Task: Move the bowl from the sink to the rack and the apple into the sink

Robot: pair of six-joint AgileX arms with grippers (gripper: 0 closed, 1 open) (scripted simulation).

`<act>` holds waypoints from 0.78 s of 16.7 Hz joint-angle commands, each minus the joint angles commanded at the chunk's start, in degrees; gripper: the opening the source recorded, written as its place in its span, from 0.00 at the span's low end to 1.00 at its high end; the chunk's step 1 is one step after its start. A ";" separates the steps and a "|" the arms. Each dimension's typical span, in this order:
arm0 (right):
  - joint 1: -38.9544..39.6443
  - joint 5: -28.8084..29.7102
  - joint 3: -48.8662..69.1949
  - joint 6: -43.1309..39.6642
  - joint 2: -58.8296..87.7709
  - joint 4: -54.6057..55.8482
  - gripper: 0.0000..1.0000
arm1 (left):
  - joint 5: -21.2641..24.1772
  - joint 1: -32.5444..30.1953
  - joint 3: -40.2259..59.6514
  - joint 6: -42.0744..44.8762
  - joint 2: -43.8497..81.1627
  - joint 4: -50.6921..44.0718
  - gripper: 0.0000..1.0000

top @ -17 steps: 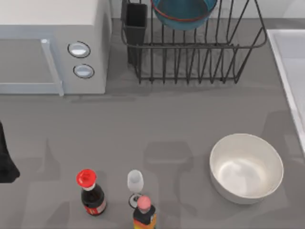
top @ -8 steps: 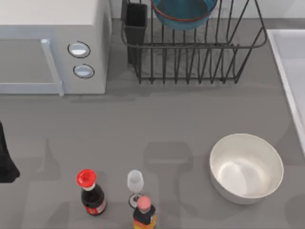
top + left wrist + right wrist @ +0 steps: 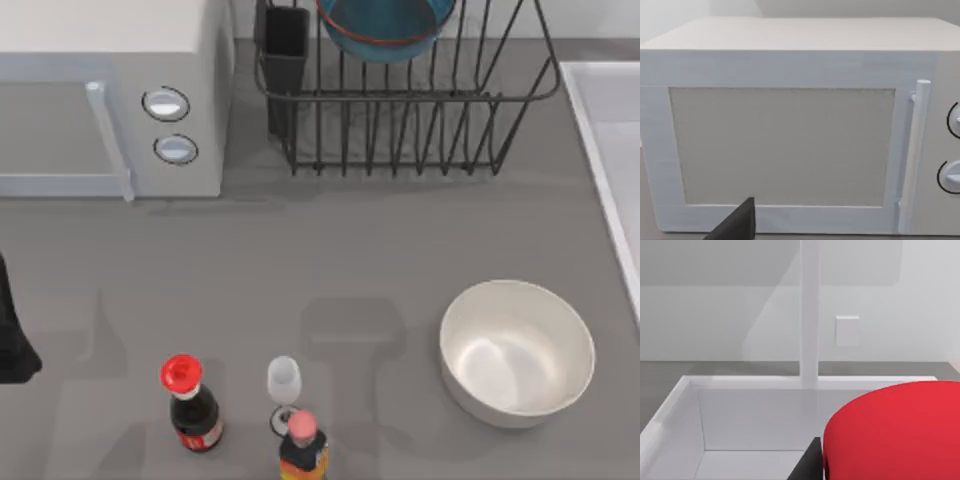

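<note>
1. Grey counter (image 3: 350, 250) is carrying the rack (image 3: 400, 120), with the teal bowl (image 3: 385, 30) sitting inside.
2. Right tool is gripping the apple (image 3: 895, 430) above the sink (image 3: 670, 415).
3. Advisable: be lowering before releasing, preventing bounce.
4. Left tool (image 3: 735, 225) is idling facing the microwave (image 3: 790, 125); finger state indeterminable.

Apple (image 3: 895, 432), sink (image 3: 600, 130) and bowl (image 3: 385, 30) all cut off by frame edges.

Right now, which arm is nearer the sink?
Right. Its gripper holds the apple just above the sink; the left arm sits at the table's far left edge, facing the microwave.
</note>
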 joint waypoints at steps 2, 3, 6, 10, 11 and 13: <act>0.12 0.18 -0.60 -0.11 2.41 2.62 0.00 | 0.00 0.00 0.00 0.00 0.00 0.00 1.00; 0.15 0.21 -0.71 -0.13 2.80 3.05 0.00 | 0.00 0.00 0.00 0.00 0.00 0.00 1.00; 0.15 0.21 -0.71 -0.13 2.80 3.05 0.00 | 0.00 0.00 0.00 0.00 0.00 0.00 1.00; 0.15 0.21 -0.71 -0.13 2.80 3.05 0.23 | 0.00 0.00 0.00 0.00 0.00 0.00 1.00; 0.15 0.21 -0.71 -0.13 2.80 3.05 0.30 | 0.00 0.00 0.00 0.00 0.00 0.00 1.00; 0.15 0.21 -0.71 -0.13 2.80 3.05 0.45 | 0.00 0.00 0.00 0.00 0.00 0.00 1.00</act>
